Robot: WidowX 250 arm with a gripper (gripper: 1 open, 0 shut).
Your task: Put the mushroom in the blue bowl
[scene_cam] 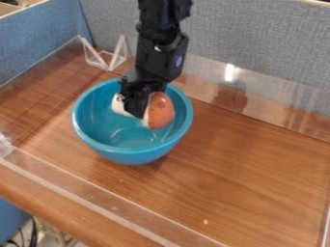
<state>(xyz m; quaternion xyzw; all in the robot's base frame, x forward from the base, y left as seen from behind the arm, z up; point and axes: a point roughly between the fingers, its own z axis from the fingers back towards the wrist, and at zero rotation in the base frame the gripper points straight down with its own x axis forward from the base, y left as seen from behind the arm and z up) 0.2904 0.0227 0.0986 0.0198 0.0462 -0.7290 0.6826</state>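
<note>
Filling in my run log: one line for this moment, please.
gripper: shut on mushroom | mushroom: held inside blue bowl, not released | stage: placing

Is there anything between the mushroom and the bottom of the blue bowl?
Nothing visible. The hand holds the mushroom inside the blue bowl, above its bare floor.
</note>
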